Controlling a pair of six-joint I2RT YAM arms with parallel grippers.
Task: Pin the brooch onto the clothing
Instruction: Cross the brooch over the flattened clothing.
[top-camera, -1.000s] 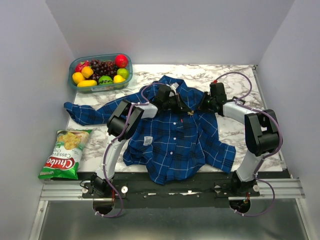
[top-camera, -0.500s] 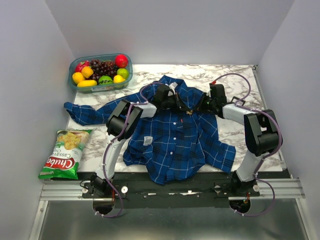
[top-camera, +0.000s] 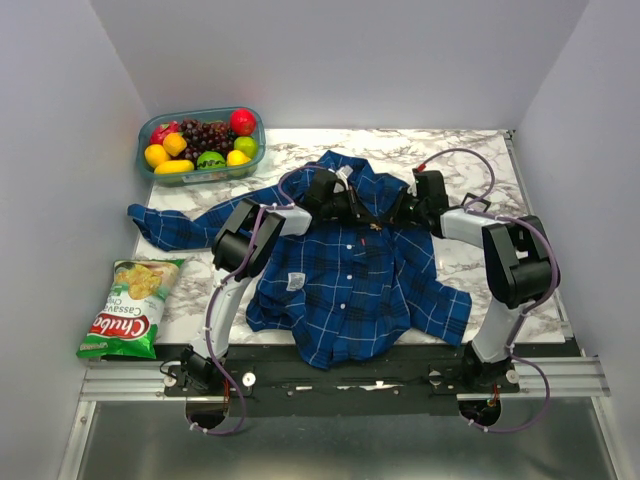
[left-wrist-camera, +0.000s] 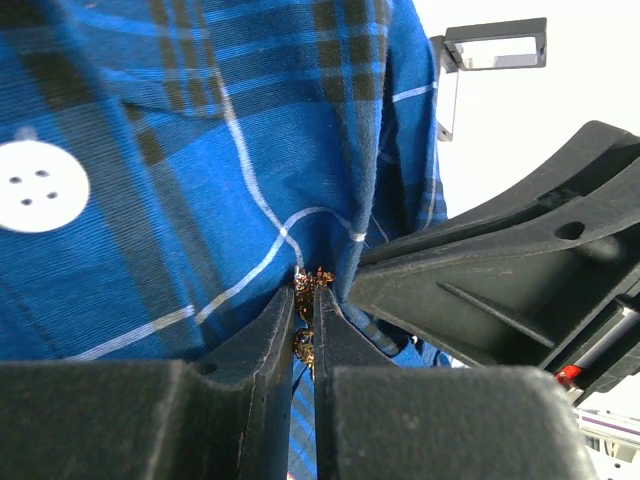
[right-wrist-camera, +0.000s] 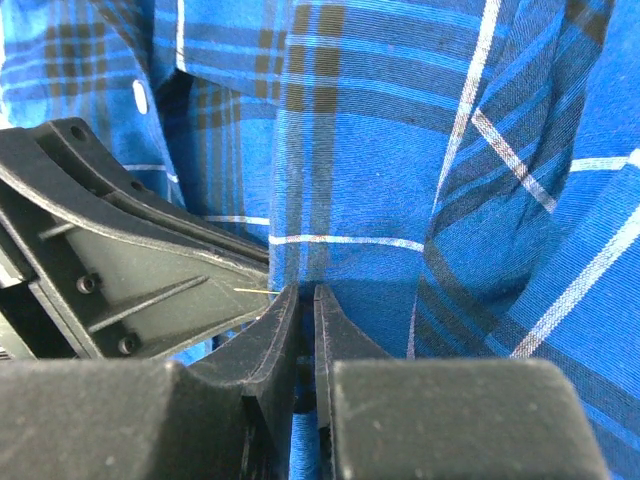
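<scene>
- Brooch (left-wrist-camera: 318, 276): a small gold-brown lacy scrap in the left wrist view, nipped between the tips of the left gripper (left-wrist-camera: 303, 298), whose jaws stand almost together with only a slit between them.
- It lies against the shirt (top-camera: 340, 290) at the chest. In the top view that spot is just toward 12 o'clock from the middle of the table (top-camera: 470, 262). In the left wrist view a white button (left-wrist-camera: 38, 187) sits toward 10 o'clock of it.
- The left gripper reaches in from 9 o'clock and the right gripper (right-wrist-camera: 301, 292) from 3 o'clock. Their tips are close together over the same patch of cloth.
- The right gripper's jaws are also drawn to a thin slit. Whether they pinch a fold, the pin or nothing cannot be told.
- A fine pale line (right-wrist-camera: 255, 290) runs at 9 o'clock from the right gripper's tips toward the left gripper. It may be the brooch's needle, but it is too thin to be sure.
- The brooch looks light and stiff, and small enough to twist or slip between smooth fingers. Its lacy body could bend under a hard squeeze, and the needle more easily. It is best gripped by the body's edges, with the needle left free.
- The shirt is soft and limp and will bunch and slide. It probably needs a fold held firm beside the needle, so the point can pass in and out.
</scene>
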